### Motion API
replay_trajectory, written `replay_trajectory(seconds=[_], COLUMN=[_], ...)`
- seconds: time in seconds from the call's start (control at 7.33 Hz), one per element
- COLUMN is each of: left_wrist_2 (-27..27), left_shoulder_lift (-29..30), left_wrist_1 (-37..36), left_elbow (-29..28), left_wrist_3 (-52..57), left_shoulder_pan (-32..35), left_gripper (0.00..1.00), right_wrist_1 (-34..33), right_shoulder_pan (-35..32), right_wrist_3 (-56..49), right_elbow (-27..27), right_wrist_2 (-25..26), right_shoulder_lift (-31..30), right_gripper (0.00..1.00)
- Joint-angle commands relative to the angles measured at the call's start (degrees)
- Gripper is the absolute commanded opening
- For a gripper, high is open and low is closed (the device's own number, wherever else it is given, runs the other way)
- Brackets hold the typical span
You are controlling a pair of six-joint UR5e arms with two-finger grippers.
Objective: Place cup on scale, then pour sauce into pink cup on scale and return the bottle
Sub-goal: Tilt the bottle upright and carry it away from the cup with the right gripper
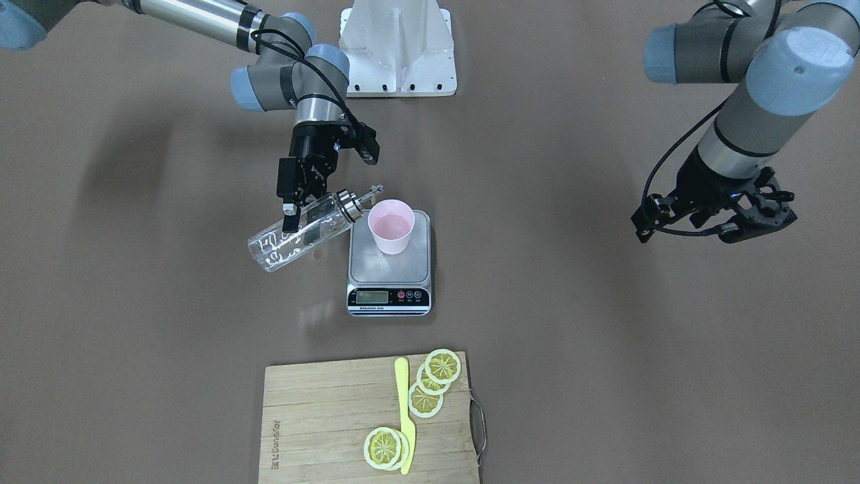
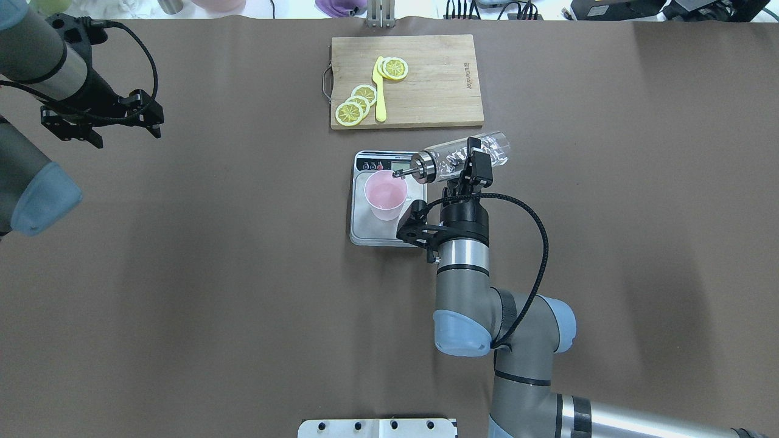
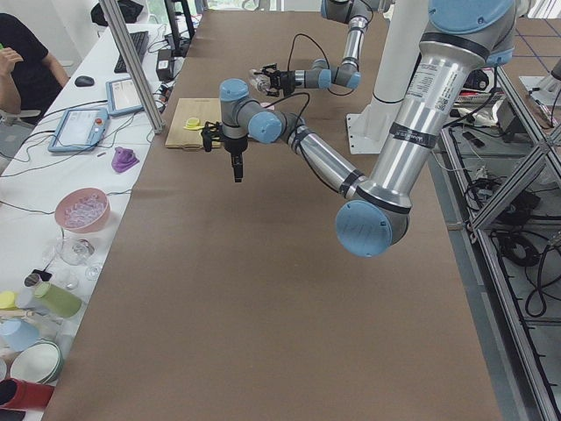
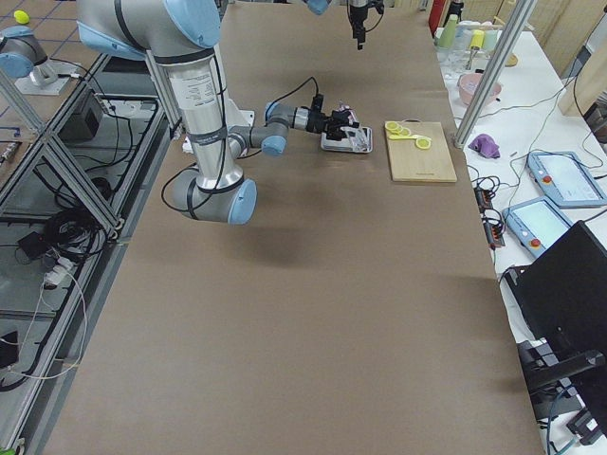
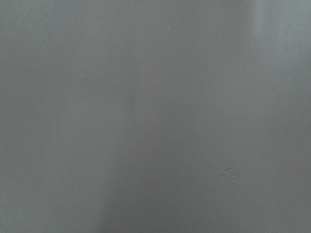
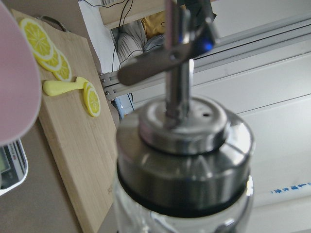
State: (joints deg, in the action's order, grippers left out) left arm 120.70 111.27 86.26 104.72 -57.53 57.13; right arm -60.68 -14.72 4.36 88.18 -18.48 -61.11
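Beside brown table [image 2: 182, 292] — cluttered white desk [image 3: 35, 246]

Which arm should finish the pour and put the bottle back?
Right. The right gripper holds the bottle, spout over the cup on the scale; the left gripper hangs far off, empty.

Bright even light, soft shadows; bottle [image 6: 182, 160] close-up blurred, perhaps with glare.

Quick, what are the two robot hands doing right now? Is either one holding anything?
Left hand: open, holding nothing.
Right hand: closed on the bottle, which is tipped toward the cup.
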Motion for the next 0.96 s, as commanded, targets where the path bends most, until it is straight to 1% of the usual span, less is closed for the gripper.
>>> replay_trajectory(seconds=[0.0, 0.27, 0.41, 0.55, 0.68, 0.82], left_wrist_2=[-0.03, -0.03, -0.03, -0.12, -0.12, -0.21], left_shoulder_lift=[0.0, 0.26, 0.61, 0.79, 0.88, 0.97], left_wrist_1=[-0.12, -0.3, -0.3, -0.39, -0.39, -0.39], left_elbow=[0.66, 1.36, 1.36, 1.45, 1.63, 1.89], left_wrist_3=[-0.47, -0.56, -0.56, -0.65, -0.82, -0.82], left_shoulder_pan=[0.0, 0.35, 0.35, 0.35, 0.35, 0.35], left_gripper=[0.98, 0.98, 0.98, 0.98, 0.98, 0.98], right_wrist_1=[0.04, 0.13, 0.13, 0.13, 1.26, 8.58], right_shoulder_pan=[-1.45, -3.2, -4.43, -6.01, -7.24, -8.99], right_wrist_3=[5.03, 10.29, 15.1, 17.24, 18.3, 20.06], right_elbow=[3.81, 5.42, 6.81, 9.35, 10.68, 10.34], right_wrist_2=[-5.48, -8.05, -10.93, -13.92, -15.78, -19.1], right_shoulder_lift=[0.03, -0.76, -2.33, -4.34, -5.93, -8.73], right_gripper=[0.0, 0.0, 0.0, 0.0, 0.0, 0.0])
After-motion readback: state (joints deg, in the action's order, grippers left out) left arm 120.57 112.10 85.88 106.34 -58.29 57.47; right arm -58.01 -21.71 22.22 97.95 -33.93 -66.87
